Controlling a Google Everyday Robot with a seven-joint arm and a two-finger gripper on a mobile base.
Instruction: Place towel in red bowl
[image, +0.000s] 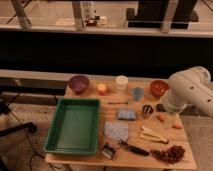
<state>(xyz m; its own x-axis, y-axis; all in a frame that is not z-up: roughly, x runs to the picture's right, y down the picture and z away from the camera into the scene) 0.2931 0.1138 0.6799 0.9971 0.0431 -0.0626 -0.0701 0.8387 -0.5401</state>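
Towel (116, 131): thin, limp, speckled pale blue-grey square, flat near the bench's (136, 125) front edge. Red bowl (159, 88): round, at the back right corner. Gripper (170, 118): low by the right edge; it is open.

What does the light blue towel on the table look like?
The towel is a thin, pale blue-grey cloth, roughly square, with a speckled look. It lies flat on the wooden table, just right of the green tray and in front of a darker blue-grey pad. Nothing sits on it. The robot's tool is off to the right, not touching it.
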